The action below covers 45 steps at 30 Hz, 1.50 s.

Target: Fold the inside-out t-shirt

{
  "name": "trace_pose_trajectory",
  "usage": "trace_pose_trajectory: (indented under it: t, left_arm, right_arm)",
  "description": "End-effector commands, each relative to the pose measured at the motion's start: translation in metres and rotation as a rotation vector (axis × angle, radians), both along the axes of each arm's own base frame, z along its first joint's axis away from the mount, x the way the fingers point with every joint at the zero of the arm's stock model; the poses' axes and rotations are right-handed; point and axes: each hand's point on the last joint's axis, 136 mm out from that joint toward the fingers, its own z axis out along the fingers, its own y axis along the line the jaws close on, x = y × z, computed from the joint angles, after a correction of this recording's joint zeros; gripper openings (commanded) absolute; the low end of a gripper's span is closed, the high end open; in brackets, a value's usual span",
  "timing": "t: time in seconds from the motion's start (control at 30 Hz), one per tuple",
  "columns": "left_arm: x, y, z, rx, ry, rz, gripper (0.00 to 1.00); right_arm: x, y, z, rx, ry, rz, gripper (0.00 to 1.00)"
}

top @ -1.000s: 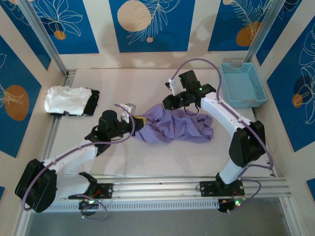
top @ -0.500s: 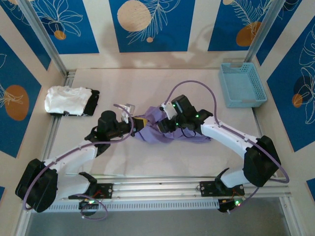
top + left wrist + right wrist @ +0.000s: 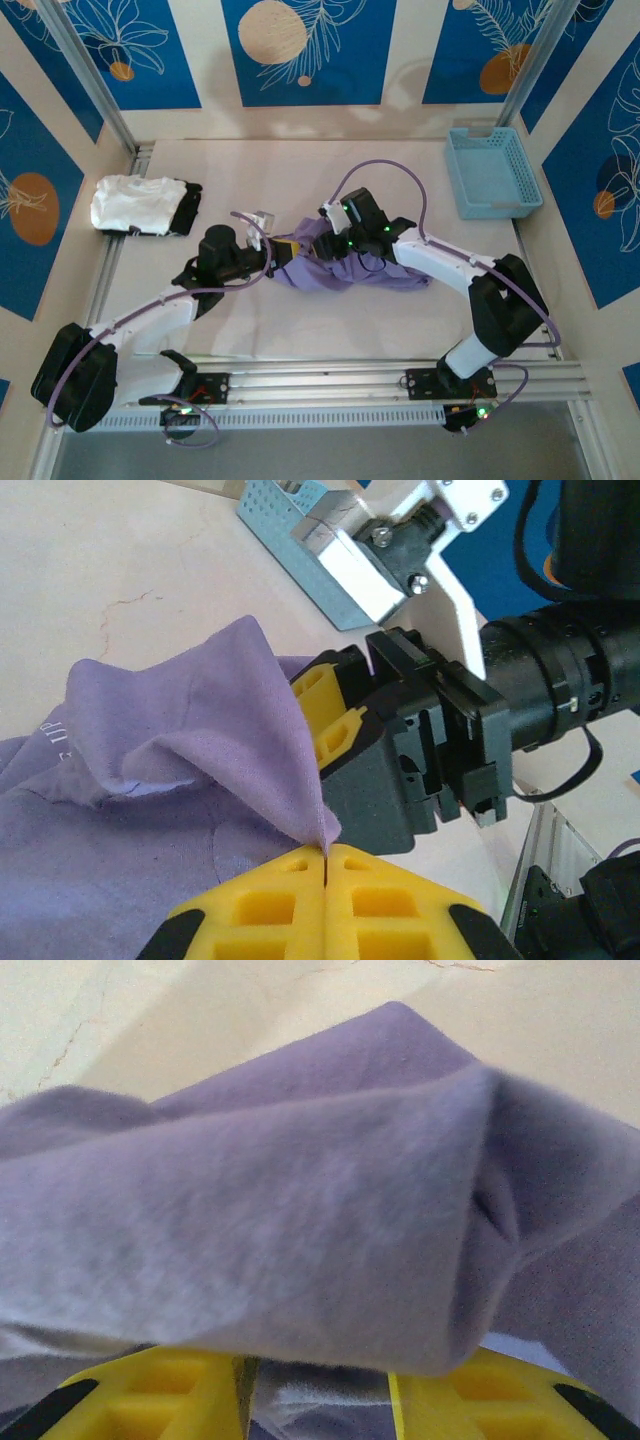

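Lavender inside-out t-shirt (image 3: 310, 272), a loose, wrinkled, bunched-up heap.

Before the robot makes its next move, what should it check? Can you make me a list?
1. Left gripper pinching the shirt: ok, shut on a fold of it.
2. Right gripper gripping the shirt: not ok, fingers apart, cloth lying over them.
3. Shirt lying flat: not ok, crumpled in a heap.
4. Room between the two grippers: not ok, they are very close together.
5. Folded white clothes out of the way: ok, far to the left.
6. Blue basket out of the way: ok, back right corner.
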Motion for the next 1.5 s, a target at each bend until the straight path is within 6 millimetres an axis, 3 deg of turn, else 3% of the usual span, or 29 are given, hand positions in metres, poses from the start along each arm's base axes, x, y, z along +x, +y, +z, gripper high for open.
trace_pose_trajectory:
  t: [0.0, 0.27, 0.4, 0.47, 0.57, 0.67, 0.87, 1.0, 1.1, 1.17, 1.27, 1.37, 1.47]
  left_arm:
    - [-0.001, 0.001, 0.006, -0.025, -0.022, -0.012, 0.0]
    - [0.0, 0.002, 0.002, -0.016, -0.018, -0.007, 0.0]
    - [0.001, 0.002, 0.0, -0.013, -0.018, -0.001, 0.0]
    - [0.003, 0.004, -0.001, -0.01, -0.015, 0.007, 0.0]
    - [0.009, 0.009, -0.003, 0.0, -0.007, 0.047, 0.0]
    - [0.02, 0.02, -0.007, 0.028, 0.004, 0.119, 0.0]
    - [0.041, 0.033, -0.013, 0.13, -0.012, 0.218, 0.0]
    - [0.048, 0.027, -0.028, 0.177, 0.007, 0.201, 0.0]
    - [0.046, 0.022, -0.03, 0.185, -0.004, 0.178, 0.0]
    - [0.041, 0.021, -0.029, 0.199, -0.023, 0.167, 0.05]
    - [0.032, 0.025, -0.027, 0.264, -0.062, 0.18, 0.26]
    - [0.017, 0.024, -0.023, 0.348, -0.125, 0.183, 0.41]
    - [0.0, 0.016, -0.015, 0.387, -0.187, 0.163, 0.47]
  right_arm:
    - [0.007, 0.012, 0.017, 0.092, 0.0, 0.0, 0.41]
    - [0.015, 0.023, 0.03, 0.226, 0.023, 0.007, 0.36]
    - [0.019, 0.019, 0.042, 0.252, 0.002, -0.002, 0.08]
    - [0.018, 0.013, 0.05, 0.261, -0.019, -0.006, 0.0]
    - [0.009, 0.001, 0.064, 0.29, -0.023, 0.008, 0.0]
    - [-0.012, -0.01, 0.082, 0.323, 0.008, 0.076, 0.0]
    - [-0.06, -0.018, 0.141, 0.496, 0.082, 0.232, 0.0]
    - [-0.066, -0.004, 0.159, 0.628, 0.143, 0.276, 0.0]
    - [-0.055, 0.002, 0.154, 0.669, 0.196, 0.233, 0.0]
    - [-0.046, 0.003, 0.147, 0.673, 0.224, 0.19, 0.0]
    - [-0.032, 0.0, 0.137, 0.671, 0.253, 0.114, 0.0]
    - [-0.024, -0.001, 0.134, 0.668, 0.265, 0.063, 0.0]
    - [-0.02, -0.002, 0.132, 0.671, 0.277, 0.041, 0.0]
